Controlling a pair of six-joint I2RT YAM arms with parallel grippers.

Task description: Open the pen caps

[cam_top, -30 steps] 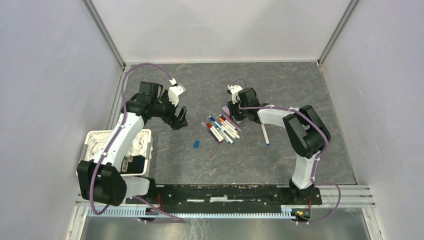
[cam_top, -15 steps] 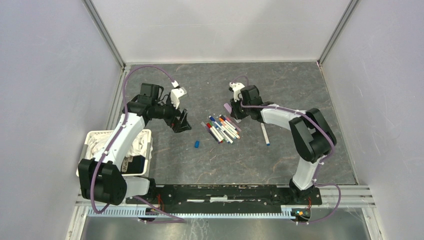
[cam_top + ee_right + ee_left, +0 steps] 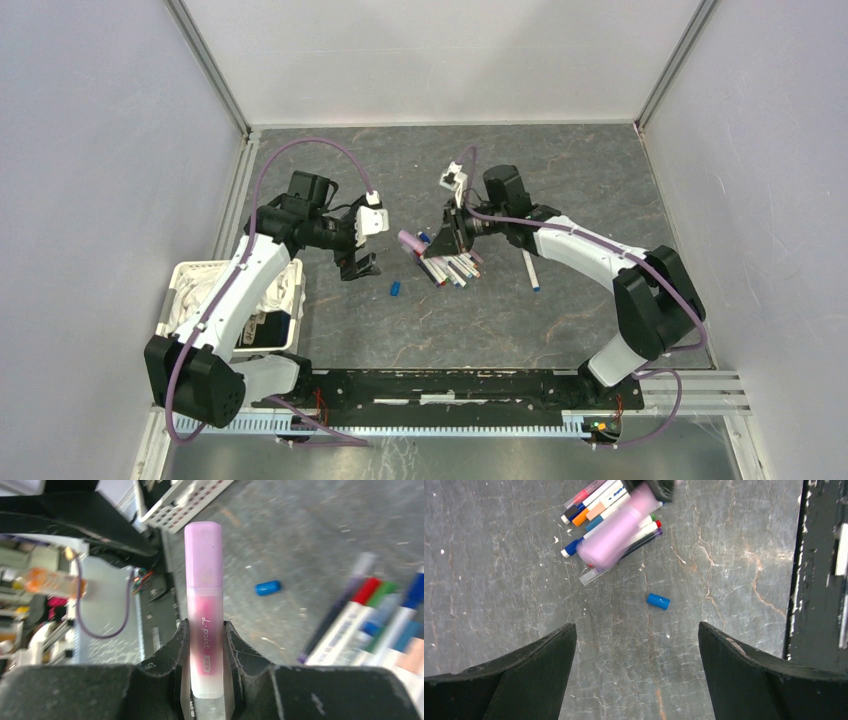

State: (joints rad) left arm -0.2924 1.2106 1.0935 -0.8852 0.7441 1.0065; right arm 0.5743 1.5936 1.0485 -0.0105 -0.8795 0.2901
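My right gripper [image 3: 204, 626] is shut on a pink highlighter pen [image 3: 204, 630] whose lilac pen cap [image 3: 203, 555] sticks out past the fingertips. In the top view that pen [image 3: 411, 241] hangs above the table and points left toward my left gripper [image 3: 362, 263]. The left gripper [image 3: 636, 626] is open with nothing between its fingers, a short way from the lilac cap [image 3: 616, 530]. A loose blue cap [image 3: 658, 601] lies on the table just beyond its fingertips. The other pens [image 3: 452, 267] lie bunched under the right gripper [image 3: 443, 238].
One white pen [image 3: 530, 268] lies alone to the right of the bunch. A white basket [image 3: 190, 275] stands at the left edge beside the left arm. The black base rail [image 3: 819, 580] runs along the near edge.
The right gripper closed on the pink pen, lifted it from behind the bunch and swung it left. The left gripper moved right and toward the pen, staying open.
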